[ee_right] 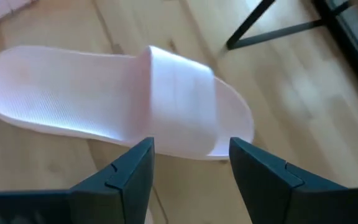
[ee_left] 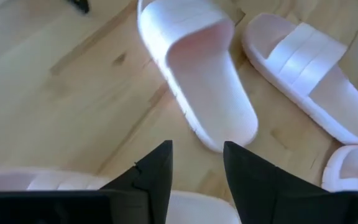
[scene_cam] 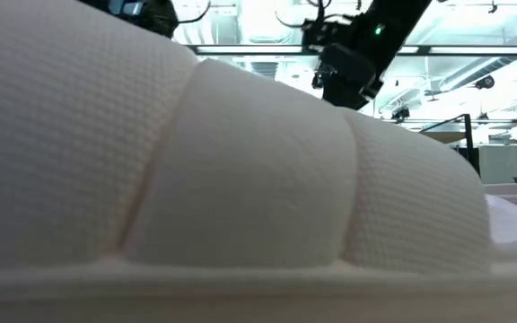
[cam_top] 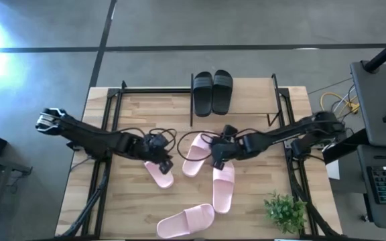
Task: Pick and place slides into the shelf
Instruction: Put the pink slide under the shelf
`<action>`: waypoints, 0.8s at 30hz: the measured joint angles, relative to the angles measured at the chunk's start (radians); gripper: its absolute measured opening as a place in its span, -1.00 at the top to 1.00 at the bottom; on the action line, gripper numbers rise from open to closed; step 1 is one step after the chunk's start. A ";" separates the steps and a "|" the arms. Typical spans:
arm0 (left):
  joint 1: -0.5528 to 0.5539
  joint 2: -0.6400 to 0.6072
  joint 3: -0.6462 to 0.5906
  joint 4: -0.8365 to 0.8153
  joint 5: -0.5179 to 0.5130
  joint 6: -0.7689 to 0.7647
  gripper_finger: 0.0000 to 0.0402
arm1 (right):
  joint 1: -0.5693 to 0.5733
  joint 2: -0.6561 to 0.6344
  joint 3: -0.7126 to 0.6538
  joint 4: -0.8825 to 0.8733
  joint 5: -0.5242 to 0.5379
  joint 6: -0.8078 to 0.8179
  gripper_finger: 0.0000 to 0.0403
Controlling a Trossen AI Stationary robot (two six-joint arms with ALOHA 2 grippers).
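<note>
Left gripper [cam_top: 161, 163] positioned over the table centre, directly above one pink slide [cam_top: 159, 173]; fingers [ee_left: 156, 171] parted, nothing held. Right gripper [cam_top: 216, 161] positioned between two more pink slides: one [cam_top: 195, 153] just beside it toward the left arm, one [cam_top: 223, 187] just below it in the high view; jaws part open, empty. Fourth pink slide [cam_top: 185, 221] located near the table's front edge. Black pair [cam_top: 212, 92] placed side by side on the shelf [cam_top: 154, 91].

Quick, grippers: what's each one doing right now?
Left gripper: open, empty, above a pink slide.
Right gripper: open, empty, over another pink slide.
</note>
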 joint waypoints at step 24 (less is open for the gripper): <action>-0.027 -0.013 -0.078 0.005 -0.013 -0.078 0.36 | -0.001 0.246 0.110 0.121 0.053 -0.046 0.00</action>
